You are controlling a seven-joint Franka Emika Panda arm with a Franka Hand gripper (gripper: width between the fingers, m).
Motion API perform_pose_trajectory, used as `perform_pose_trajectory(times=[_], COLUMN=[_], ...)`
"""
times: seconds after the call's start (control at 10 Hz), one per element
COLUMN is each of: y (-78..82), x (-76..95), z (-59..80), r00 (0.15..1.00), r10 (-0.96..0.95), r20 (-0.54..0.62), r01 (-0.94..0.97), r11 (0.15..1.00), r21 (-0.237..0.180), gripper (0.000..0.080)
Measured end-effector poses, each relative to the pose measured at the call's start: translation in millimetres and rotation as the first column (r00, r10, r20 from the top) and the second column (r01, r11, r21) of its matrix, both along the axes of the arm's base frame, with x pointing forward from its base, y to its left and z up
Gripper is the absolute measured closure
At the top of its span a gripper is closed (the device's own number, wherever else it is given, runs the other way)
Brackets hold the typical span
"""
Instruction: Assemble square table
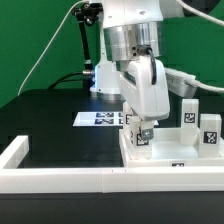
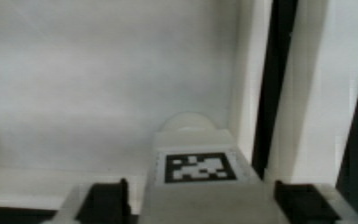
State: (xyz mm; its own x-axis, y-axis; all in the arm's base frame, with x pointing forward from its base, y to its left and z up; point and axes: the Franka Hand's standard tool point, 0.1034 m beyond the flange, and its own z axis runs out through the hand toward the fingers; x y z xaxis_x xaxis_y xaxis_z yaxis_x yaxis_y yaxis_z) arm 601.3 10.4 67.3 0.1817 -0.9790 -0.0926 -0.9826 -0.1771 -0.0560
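The white square tabletop (image 1: 175, 158) lies flat at the exterior view's right, against the front border wall. A short white tagged leg (image 1: 141, 138) stands upright on its left part. My gripper (image 1: 141, 130) hangs straight over that leg, with a finger on either side. In the wrist view the leg (image 2: 197, 150) shows its tag between the dark fingers (image 2: 107, 203), with a thin gap on each side, so the gripper (image 2: 201, 208) is open and holds nothing. The pale slab surface (image 2: 87, 90) fills the background there. Two more tagged legs (image 1: 188, 110) (image 1: 210, 130) stand upright at the right.
The marker board (image 1: 98, 118) lies flat on the black table behind and to the left of the slab. A long low white border wall (image 1: 60, 181) runs along the front and turns up at the left corner. The arm's base and cables stand at the back.
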Motion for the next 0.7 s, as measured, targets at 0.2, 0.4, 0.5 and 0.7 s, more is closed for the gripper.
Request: perform_pose_trajectory(times=[0.2,0.4,0.5,0.7], y=[0.0,-0.6,-0.7,-0.6], x=[-0.7,-1.8,-2.3,-1.7], z=[0.0,-0.5,-0.3,2.4], r00=[0.978,0.909,0.846,0.724], r10=[0.209,0.415,0.533,0.689], r20=[0.015,0.022,0.016,0.007], r01=[-0.208,-0.415,-0.532,-0.688], r11=[0.978,0.909,0.846,0.724], r21=[-0.012,-0.031,-0.042,-0.044], gripper=[0.0182,0.016,0.0151,0.015])
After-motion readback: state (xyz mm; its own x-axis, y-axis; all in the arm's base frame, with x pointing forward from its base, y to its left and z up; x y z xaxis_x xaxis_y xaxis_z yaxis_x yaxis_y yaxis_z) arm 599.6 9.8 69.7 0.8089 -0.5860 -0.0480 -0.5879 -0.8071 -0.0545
